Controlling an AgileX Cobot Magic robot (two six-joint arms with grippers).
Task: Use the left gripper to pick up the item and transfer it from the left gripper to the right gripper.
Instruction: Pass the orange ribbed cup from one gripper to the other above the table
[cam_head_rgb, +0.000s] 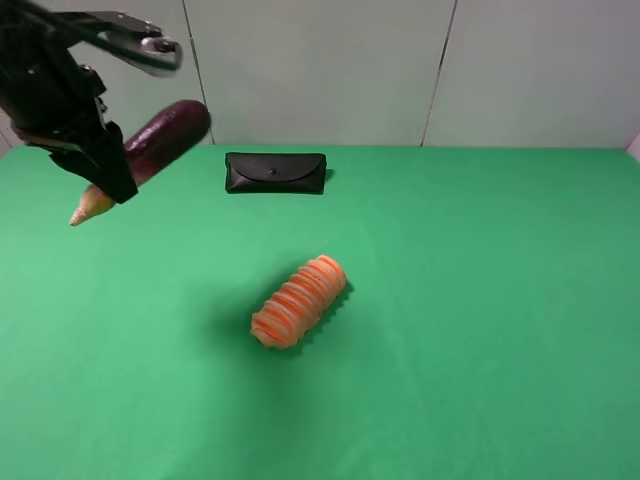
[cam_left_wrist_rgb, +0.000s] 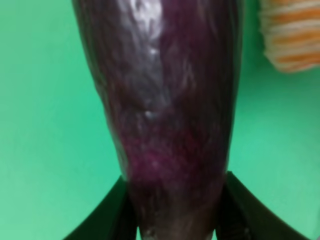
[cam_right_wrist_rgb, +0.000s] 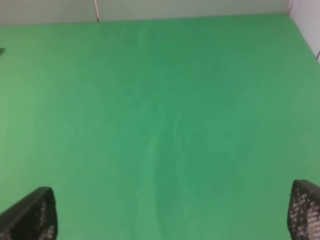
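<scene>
Ribbed orange roll (cam_head_rgb: 299, 301) on green cloth (cam_head_rgb: 480, 300), left end effector (cam_left_wrist_rgb: 177, 222) pinching eggplant (cam_head_rgb: 160, 135) aloft, right end effector (cam_right_wrist_rgb: 167, 215) spread

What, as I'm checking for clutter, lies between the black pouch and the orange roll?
Nothing: in the exterior high view, only bare green cloth separates the pouch from the roll.
</scene>
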